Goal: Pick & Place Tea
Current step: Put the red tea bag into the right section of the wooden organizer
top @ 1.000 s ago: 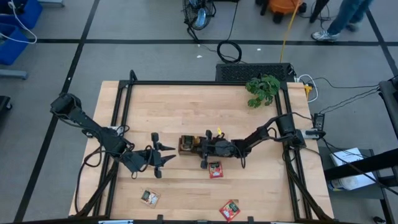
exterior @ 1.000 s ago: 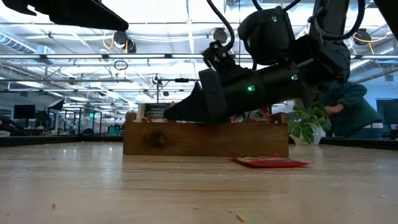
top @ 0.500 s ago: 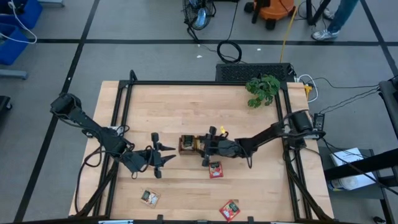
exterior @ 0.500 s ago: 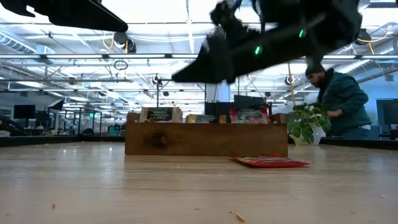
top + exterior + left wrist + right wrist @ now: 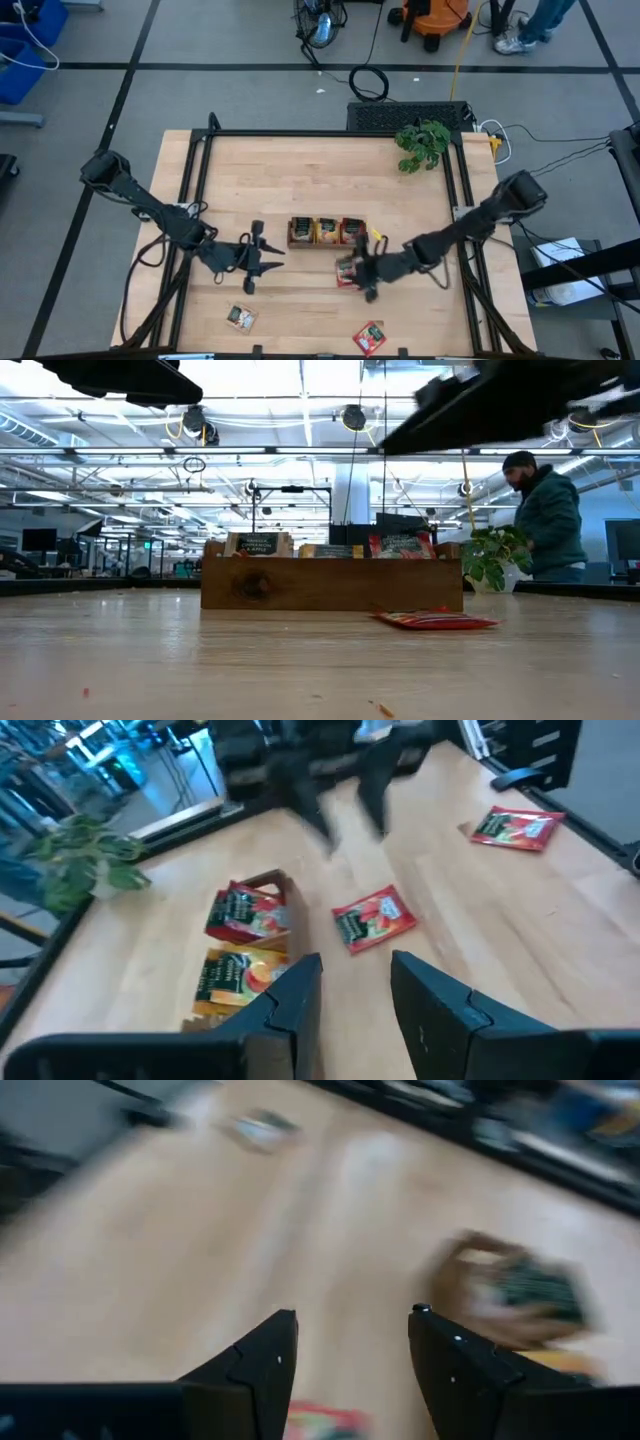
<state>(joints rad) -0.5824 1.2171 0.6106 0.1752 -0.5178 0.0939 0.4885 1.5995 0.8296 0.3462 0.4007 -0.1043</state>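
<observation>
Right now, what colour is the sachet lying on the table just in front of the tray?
Red with green marks; the sachet shows best in the left wrist view.

The tray [image 5: 326, 232] sits mid-worktop [image 5: 300, 170] with sachets standing in all its compartments. One loose sachet [image 5: 346, 272] lies on the worktop just in front of the tray's right end, and my right gripper [image 5: 366, 275] hangs right over it, fingers [image 5: 262, 1360] spread apart. Two more sachets lie near the front edge: one [image 5: 240, 317] front-left, one [image 5: 369, 338] front-right. My left gripper [image 5: 262, 262] is left of the tray, fingers [image 5: 300, 995] apart. The plant [image 5: 423, 143] stands at the back right corner.
</observation>
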